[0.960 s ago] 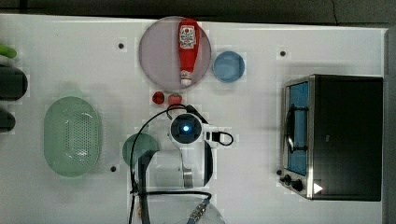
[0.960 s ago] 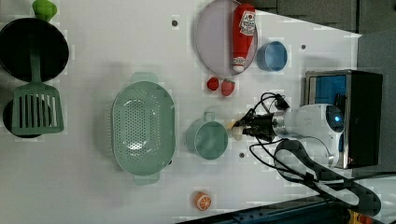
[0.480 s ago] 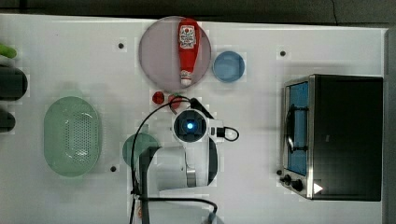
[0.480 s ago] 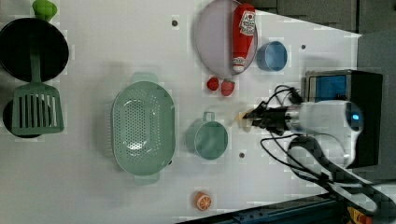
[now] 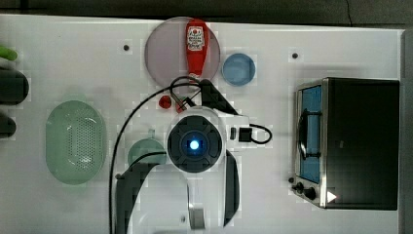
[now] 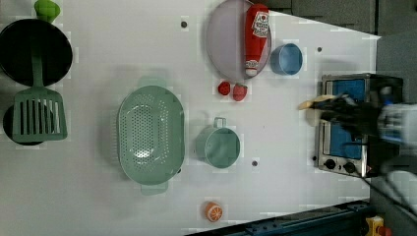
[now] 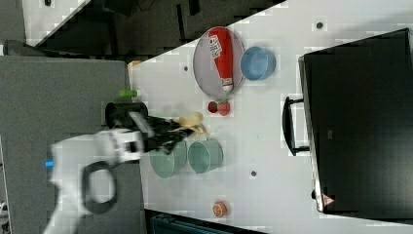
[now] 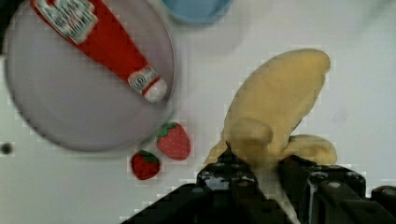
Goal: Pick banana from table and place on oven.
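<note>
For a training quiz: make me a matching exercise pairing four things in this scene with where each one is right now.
Things:
1. banana
2. ketchup bottle
3. strawberries
4. slotted spatula

Places:
A. lying on the round plate
B. on the table beside the plate
C. clamped in the gripper, off the table
D. across the black pan

Pairs: 1-C, 2-A, 3-B, 4-D

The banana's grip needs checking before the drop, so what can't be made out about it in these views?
- Top view: banana and gripper hidden under the arm's wrist.
- Left view: gripper blurred; just the banana tip shows.
- Wrist view: the lower end of the banana is hidden between the gripper fingers.
- Right view: arm blurred.
</note>
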Controlling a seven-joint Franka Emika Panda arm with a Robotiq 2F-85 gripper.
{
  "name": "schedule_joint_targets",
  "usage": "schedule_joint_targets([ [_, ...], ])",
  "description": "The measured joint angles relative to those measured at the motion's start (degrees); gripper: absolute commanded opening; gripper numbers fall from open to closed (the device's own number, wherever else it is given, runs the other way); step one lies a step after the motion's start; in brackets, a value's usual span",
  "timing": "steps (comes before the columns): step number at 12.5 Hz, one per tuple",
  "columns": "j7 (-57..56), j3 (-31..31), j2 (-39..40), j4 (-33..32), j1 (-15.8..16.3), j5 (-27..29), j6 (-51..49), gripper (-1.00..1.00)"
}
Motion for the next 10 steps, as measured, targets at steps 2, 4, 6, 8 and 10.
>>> schedule_joint_targets([
  [2,0.0,-1.03,-3.05,6.71,0.59,0.58,-12.39,-0.5],
  [4,0.03,-2.23,-4.03,14.32,0.5,0.68,-22.91,-0.5],
  [6,-0.07,-3.49,-4.19,19.19,0.63,1.47,-28.19,-0.5],
  [8,-1.76,-4.99,-3.75,22.16,0.83,1.52,-30.68,-0.5],
  [10,-6.04,-8.68,-2.34,25.07,1.13,-0.28,-31.54,-0.5],
])
